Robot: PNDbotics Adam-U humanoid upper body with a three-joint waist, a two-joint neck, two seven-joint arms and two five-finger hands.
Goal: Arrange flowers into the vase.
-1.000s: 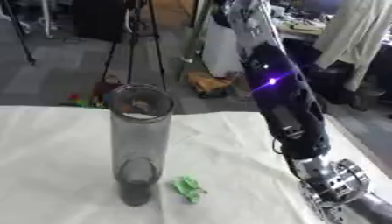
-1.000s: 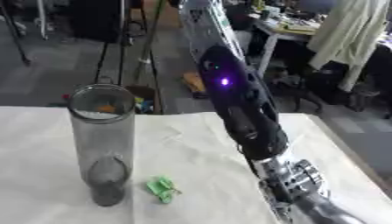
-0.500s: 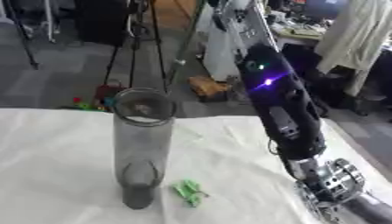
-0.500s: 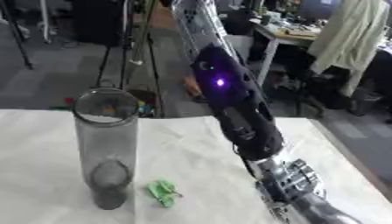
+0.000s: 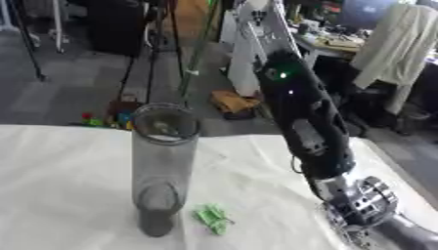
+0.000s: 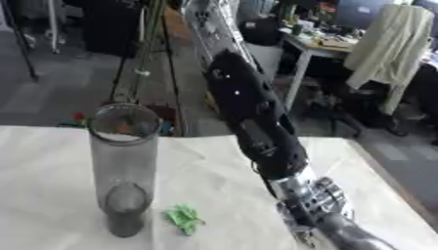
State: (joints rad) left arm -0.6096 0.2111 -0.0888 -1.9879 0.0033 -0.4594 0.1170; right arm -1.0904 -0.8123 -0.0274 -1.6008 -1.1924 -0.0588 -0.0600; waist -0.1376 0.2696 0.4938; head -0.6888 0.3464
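A tall clear grey vase (image 5: 163, 166) stands upright on the white table cloth (image 5: 60, 185), with no flowers in it. A small green piece (image 5: 212, 218), perhaps a leaf or stem scrap, lies on the cloth just right of the vase's base. My right arm (image 5: 308, 122) rises to the top middle from its silver elbow (image 5: 363, 200) at the lower right, about a hand's width right of the green piece. The hand beyond the arm's black part is up at the top edge. My left hand shows in neither view.
The table's far edge runs behind the vase. Beyond it lie the floor, stand legs (image 5: 192, 53) and small coloured things on the ground (image 5: 102, 118). A desk with a light coat (image 5: 393, 49) hung over it stands at the back right.
The light on my right arm has turned from purple to green. The arm's upper part has swung slightly left. Vase and green piece lie as before.
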